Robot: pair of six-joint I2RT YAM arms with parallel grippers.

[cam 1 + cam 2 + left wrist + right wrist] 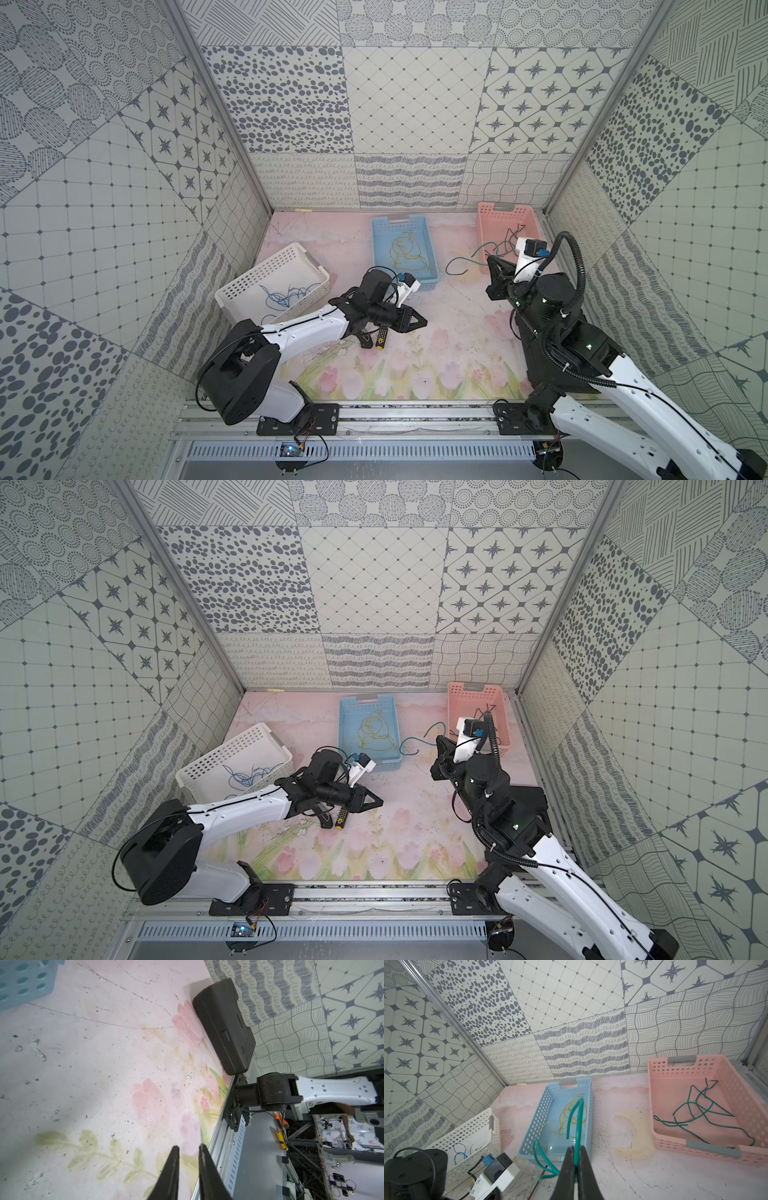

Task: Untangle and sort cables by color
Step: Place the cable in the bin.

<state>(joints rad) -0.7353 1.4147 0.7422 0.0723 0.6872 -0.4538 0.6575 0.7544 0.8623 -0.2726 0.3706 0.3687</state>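
My right gripper (576, 1148) is shut on a green cable (579, 1109) (461, 259) that arcs up from the jaws and hangs in the air high above the table. More green cables (695, 1111) lie in the pink basket (675, 1068). Yellow cables (405, 251) lie in the blue basket (376, 249). Blue cables (282, 297) lie in the tilted white basket (270, 276). My left gripper (189, 1147) hovers low over the mat at mid table (424, 322), its jaws a little apart with nothing between them.
A black-and-yellow screwdriver (380, 336) lies on the flowered mat just under the left wrist. A black block (224, 1026) sits at the mat's right edge beneath the right arm. Patterned walls close in three sides, and a metal rail (415, 415) runs along the front.
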